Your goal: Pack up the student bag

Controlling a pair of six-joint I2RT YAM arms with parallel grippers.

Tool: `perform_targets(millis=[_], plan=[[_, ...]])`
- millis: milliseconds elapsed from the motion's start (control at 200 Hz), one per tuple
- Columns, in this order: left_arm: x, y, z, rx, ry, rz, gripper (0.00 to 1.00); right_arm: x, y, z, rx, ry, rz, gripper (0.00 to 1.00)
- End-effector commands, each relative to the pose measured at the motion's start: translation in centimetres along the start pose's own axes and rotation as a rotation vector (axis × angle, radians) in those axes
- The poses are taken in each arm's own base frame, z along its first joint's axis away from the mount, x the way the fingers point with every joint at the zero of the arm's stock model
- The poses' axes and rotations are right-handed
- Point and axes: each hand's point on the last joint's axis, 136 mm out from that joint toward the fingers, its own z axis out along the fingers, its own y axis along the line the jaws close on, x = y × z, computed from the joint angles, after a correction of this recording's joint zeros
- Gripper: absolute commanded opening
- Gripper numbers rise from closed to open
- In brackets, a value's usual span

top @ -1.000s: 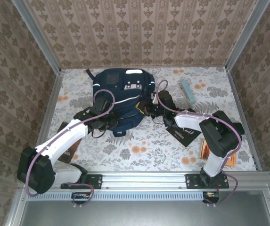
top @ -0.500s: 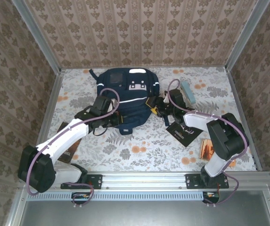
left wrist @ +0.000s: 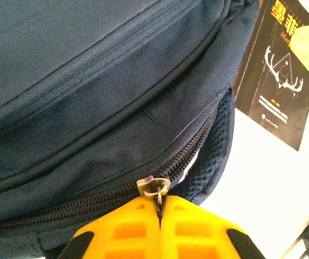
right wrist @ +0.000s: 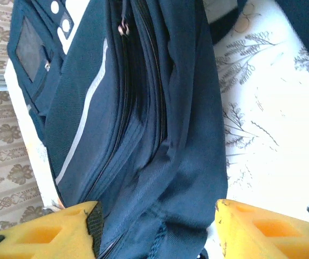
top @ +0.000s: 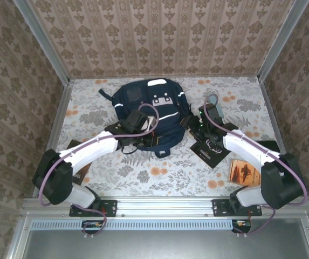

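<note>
Working the zip, by the look of it, probably to open the main pocket, given the black book (top: 211,151) lying outside. Find the student bag (top: 151,110) flat on the floral table (top: 165,167), just left of the black book, right flank close to the book's far-left corner.

Note the left gripper (left wrist: 160,208) left of the book, at the bag's near edge. Pinched tight on the small metal zipper pull (left wrist: 154,187), with nothing else in its grasp. Note the right gripper (right wrist: 157,216) just beyond the book, spread wide across the bag's navy side folds and clamping nothing (no telling whether the pads brush the fabric).

Next, judging from this: draw the pull along the track, in line with the teeth rather than up and away from them. Close the right gripper on a fold beside the track first, or expect the whole bag to drag along. Afterwards, turn to the black book and to the orange-covered item (top: 244,172) on the near-right side of it.
</note>
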Motion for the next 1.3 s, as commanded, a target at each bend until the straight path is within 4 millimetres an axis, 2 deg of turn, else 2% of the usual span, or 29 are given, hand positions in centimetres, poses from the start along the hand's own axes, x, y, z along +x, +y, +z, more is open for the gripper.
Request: perform_targets(millis=[0,215,275,505,680,790,895,1235,1255,1295], plan=[[-2.6,-3.1,-0.5,0.088,-0.068,0.078,0.00,1.0,-0.2,0.2,0.059,0.038,0.104,0.55],[-2.4,-3.7,0.0,0.095,-0.051,0.099,0.00,2.7,1.7,3.1,0.086,0.127,0.107,0.42],[-2.3,-3.6,0.1,0.092,-0.049,0.097,0.00,2.9,1.6,3.7,0.108,0.125,0.102,0.40],[-2.0,-2.5,0.1,0.034,-0.037,0.099,0.00,2.1,-0.2,4.5,0.200,0.080,0.074,0.15],[-1.4,0.5,-1.0,-0.077,-0.011,0.108,0.00,1.0,-1.3,3.7,0.250,0.035,0.014,0.04],[-1.1,3.8,-2.9,-0.165,0.008,0.118,0.00,0.3,-1.8,3.1,0.259,0.021,-0.038,0.02],[-1.2,6.0,-4.4,-0.172,-0.002,0.089,0.00,-0.1,-1.8,2.6,0.263,0.008,-0.109,0.01],[-2.3,9.8,-6.2,-0.217,-0.041,0.091,0.00,-2.0,-3.0,2.2,0.275,-0.038,-0.119,0.00],[-2.6,10.8,-6.6,-0.233,-0.055,0.068,0.00,-2.1,-3.0,2.1,0.274,-0.041,-0.119,0.00],[-3.0,11.4,-7.0,-0.241,-0.073,0.057,0.00,-2.4,-3.1,2.1,0.273,-0.048,-0.124,0.00]])
